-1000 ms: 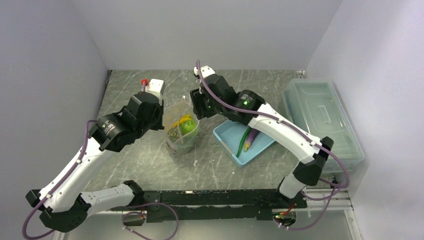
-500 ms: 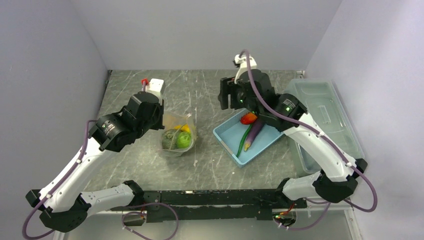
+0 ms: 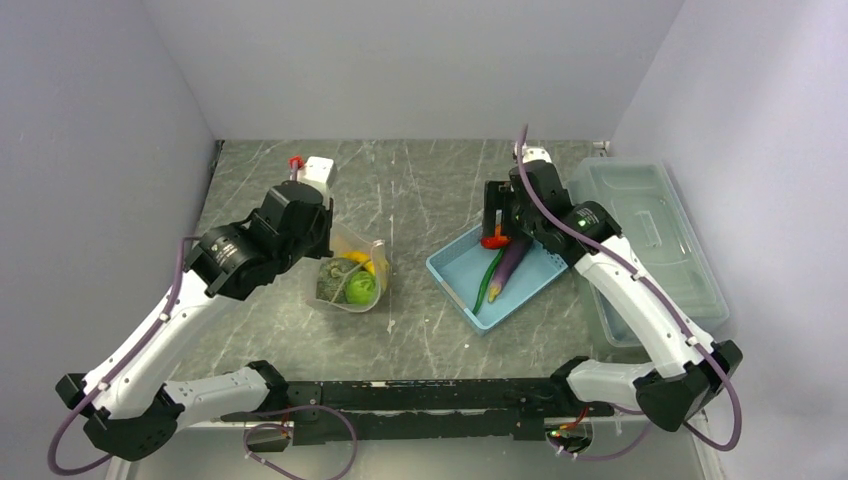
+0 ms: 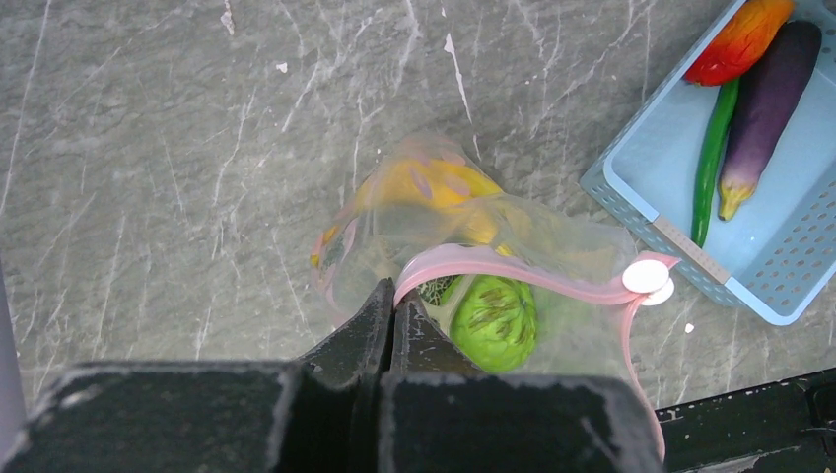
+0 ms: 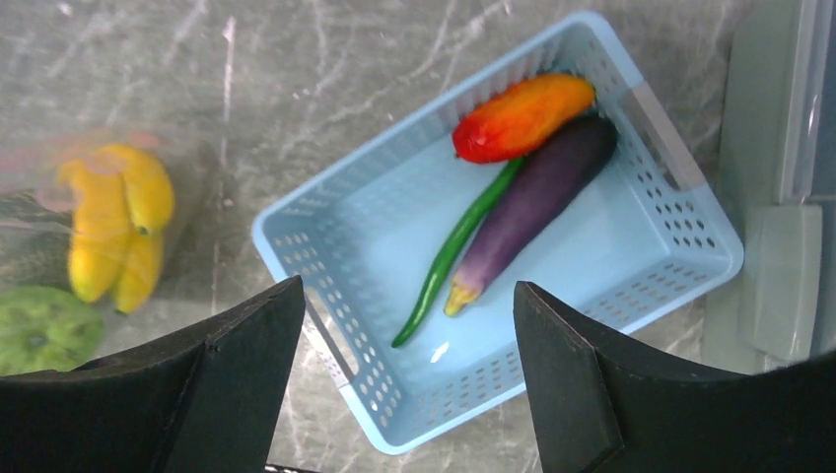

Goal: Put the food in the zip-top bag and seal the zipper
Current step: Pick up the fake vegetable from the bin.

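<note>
You are working over a grey marbled table [image 3: 430, 180] boxed in by pale lilac walls. Your left gripper [image 4: 392, 304], at the lower centre of the left wrist view, has its 2 fingers pressed together on the thin pale-pink zipper strip [image 4: 513, 268] of the clear crinkly zip-top bag [image 4: 572, 246]. The bag sits left of centre in the overhead view. Through the plastic you can see a yellow banana bunch [image 4: 434, 185], a bumpy light-green vegetable [image 4: 493, 320] and, from overhead, a netted grey-green melon [image 3: 330, 284]. The bag's mouth stands open, and a white round slider [image 4: 646, 278] sits at the strip's right end.

Your right gripper [image 5: 406, 296] hangs above the light-blue perforated plastic basket [image 5: 296, 251], right of centre in the overhead view. Its fingers are spread wide with nothing between them. 3 pieces lie in the basket. An orange-red sweet pepper [image 5: 522, 116] at the upper end touches a dark purple eggplant [image 5: 537, 202] just below it. A long thin green pod [image 5: 453, 251] runs along the eggplant's left side. A large clear lidded box [image 3: 640, 230] stands at the table's right edge.
</note>
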`<state>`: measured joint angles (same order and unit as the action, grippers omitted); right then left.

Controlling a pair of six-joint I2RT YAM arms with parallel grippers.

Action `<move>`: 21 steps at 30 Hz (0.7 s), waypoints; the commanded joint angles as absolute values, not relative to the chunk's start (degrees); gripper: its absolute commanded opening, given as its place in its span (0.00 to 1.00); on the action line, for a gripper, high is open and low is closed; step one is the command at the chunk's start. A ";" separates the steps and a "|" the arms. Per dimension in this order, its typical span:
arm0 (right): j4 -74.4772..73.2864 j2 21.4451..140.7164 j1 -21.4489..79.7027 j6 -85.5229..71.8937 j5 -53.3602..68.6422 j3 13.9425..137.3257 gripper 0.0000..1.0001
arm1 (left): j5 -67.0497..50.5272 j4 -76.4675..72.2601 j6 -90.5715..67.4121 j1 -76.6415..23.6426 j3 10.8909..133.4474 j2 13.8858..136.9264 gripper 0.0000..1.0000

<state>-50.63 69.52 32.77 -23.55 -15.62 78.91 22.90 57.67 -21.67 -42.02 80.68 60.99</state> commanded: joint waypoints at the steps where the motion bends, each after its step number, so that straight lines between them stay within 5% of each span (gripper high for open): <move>1: -50.70 67.94 30.12 -25.87 -12.88 74.10 0.84 | 22.37 54.83 -20.74 -41.89 81.30 61.17 0.00; 9: -45.12 68.10 25.40 -27.24 -4.62 61.60 0.93 | 22.94 54.92 -20.86 -41.89 82.23 62.64 0.00; 21: -37.91 73.89 23.03 -29.51 -2.99 54.69 0.93 | 24.41 54.36 -18.19 -41.54 86.52 68.45 0.00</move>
